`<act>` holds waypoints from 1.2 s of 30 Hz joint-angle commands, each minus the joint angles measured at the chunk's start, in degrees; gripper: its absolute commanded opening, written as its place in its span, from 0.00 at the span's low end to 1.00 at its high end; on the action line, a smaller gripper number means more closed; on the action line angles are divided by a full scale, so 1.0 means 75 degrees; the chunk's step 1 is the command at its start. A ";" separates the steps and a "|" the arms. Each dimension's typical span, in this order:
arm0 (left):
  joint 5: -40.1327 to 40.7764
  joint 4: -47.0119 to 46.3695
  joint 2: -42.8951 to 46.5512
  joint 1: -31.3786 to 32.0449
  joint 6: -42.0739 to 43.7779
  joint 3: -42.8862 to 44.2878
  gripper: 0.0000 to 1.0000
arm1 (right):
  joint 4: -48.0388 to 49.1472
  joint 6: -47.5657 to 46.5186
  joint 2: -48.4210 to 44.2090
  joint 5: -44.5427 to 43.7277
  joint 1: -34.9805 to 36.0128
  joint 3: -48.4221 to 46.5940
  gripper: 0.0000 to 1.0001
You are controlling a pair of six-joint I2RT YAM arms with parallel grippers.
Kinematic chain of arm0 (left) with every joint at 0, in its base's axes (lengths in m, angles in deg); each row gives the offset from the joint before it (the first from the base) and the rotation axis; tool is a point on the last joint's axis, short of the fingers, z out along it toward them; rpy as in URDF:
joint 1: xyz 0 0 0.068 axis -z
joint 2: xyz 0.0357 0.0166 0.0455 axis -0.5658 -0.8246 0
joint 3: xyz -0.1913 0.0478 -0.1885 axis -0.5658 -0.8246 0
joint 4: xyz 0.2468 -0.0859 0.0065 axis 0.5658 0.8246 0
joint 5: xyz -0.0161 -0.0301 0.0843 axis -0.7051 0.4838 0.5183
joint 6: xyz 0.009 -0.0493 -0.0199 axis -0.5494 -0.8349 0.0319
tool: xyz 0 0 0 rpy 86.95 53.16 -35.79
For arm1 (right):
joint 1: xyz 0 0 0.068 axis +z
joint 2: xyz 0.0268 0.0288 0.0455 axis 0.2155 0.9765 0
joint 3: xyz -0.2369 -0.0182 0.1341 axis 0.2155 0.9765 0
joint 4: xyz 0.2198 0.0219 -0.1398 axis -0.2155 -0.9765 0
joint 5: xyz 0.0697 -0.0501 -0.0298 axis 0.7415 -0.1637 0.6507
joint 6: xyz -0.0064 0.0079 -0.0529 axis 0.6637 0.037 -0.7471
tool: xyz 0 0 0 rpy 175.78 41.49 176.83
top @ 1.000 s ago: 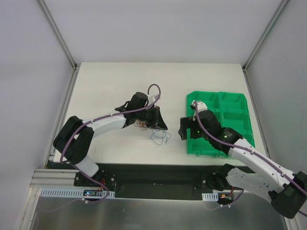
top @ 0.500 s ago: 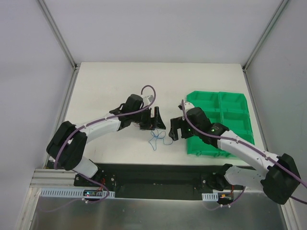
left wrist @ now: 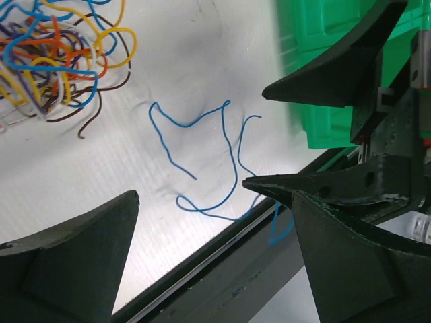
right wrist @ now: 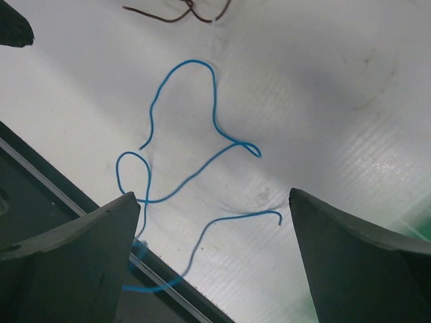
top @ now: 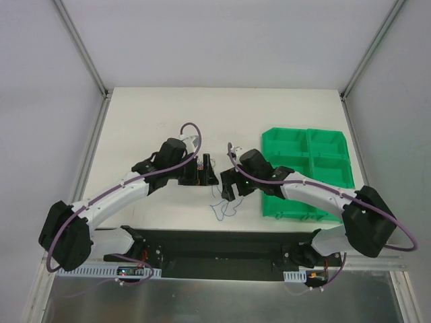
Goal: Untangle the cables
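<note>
Lying flat on the tabletop, the loose blue strand is kinked into several loops. Its long run heads toward the near edge, where a bend hangs over. In the right wrist view it sits directly ahead of and between the right fingers, which are spread wide and hold nothing. The left fingers are likewise spread wide and empty, with the same strand ahead of their gap. Judged from the top view, the right arm is the nearer one.

The tangle of mixed-colour cables lies apart from the strand, on the left arm's side. The two arms stand close: the right fingers appear in the left wrist view just beside the strand, so contact between the arms is the main hazard. The green tray lies beyond the right arm.
</note>
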 commanded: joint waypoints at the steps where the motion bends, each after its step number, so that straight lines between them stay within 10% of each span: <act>1: 0.0550 0.0543 0.0858 -0.0160 0.0410 -0.0090 0.95 | 0.0040 -0.0222 0.0401 -0.0372 0.0374 -0.0779 0.96; 19: 0.0257 0.0487 0.0930 -0.0254 0.0669 -0.0206 0.88 | -0.1675 0.3419 -0.0441 -0.1137 0.0737 -0.0185 0.97; 27: -0.0188 -0.0030 0.0918 -0.0254 0.0481 -0.0289 0.88 | -0.2995 0.4524 0.1186 -0.2786 0.1698 -0.1355 0.99; 33: 0.0022 0.0016 0.1492 -0.0254 0.0563 -0.0383 0.89 | -0.2868 0.4514 0.1761 -0.3210 0.1874 -0.1355 0.87; 36: 0.0011 0.0133 0.1597 -0.0266 0.0633 -0.0231 0.89 | -0.2844 0.4490 0.2066 -0.3104 0.1921 -0.1378 0.63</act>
